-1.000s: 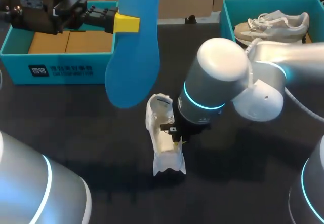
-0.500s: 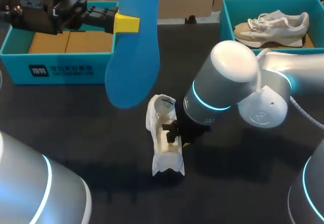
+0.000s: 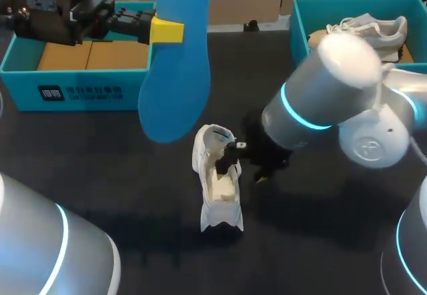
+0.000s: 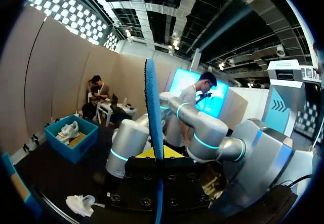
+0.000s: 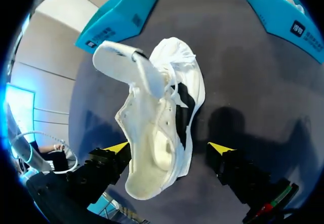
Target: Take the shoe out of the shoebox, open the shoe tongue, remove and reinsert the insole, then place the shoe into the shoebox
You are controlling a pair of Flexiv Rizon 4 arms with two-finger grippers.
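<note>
The white shoe (image 3: 217,181) lies on the dark surface (image 3: 120,175), near the middle, opening upward. Its long axis runs from the near edge toward the boxes, heel nearer and tongue (image 5: 126,67) lifted at the far end. The toe is buried under tongue and loose laces and is hard to make out. The right claw (image 5: 169,148) is released, one finger on each side of the heel end. From above the shoe is mostly in view beside the right arm (image 3: 333,95). The blue insole (image 3: 177,55) hangs above the surface, clenched in the left claw (image 3: 167,31), its top cut off. Behind stand a teal box (image 3: 80,91) and another box (image 3: 300,15), whose second shoe (image 3: 383,31) the arm partly covers.
</note>
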